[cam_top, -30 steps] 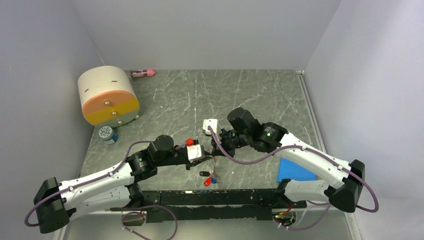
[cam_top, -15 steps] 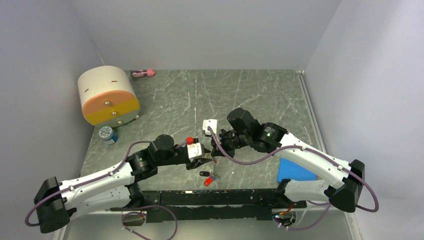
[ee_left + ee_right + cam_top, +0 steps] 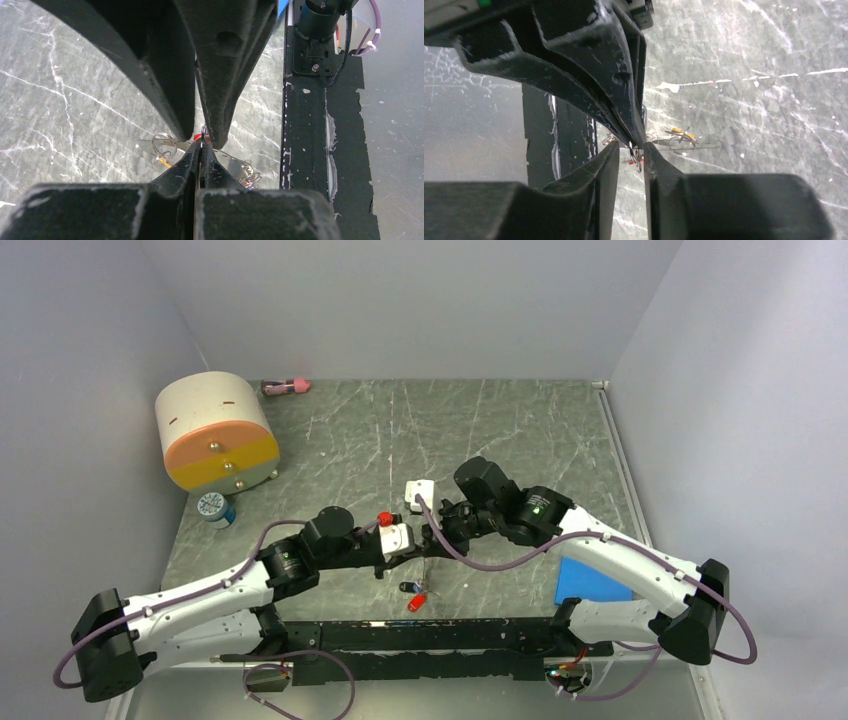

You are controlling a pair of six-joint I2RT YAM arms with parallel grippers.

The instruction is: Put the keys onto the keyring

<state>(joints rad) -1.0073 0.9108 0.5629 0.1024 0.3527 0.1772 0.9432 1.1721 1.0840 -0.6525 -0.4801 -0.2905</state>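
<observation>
Pale walls (image 3: 400,300), seemingly marbled grey tabletop (image 3: 500,430)

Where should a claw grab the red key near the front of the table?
Grab the red key by its plastic head, coming in from the side. It seems to hang in the air below the grippers, and the head is its chunkiest part.

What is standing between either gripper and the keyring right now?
Nothing visible. The left gripper and right gripper meet tip to tip, and only the left appears to pinch the thin keyring wire. The keys are just nearer the table's near edge, with nothing between.
</observation>
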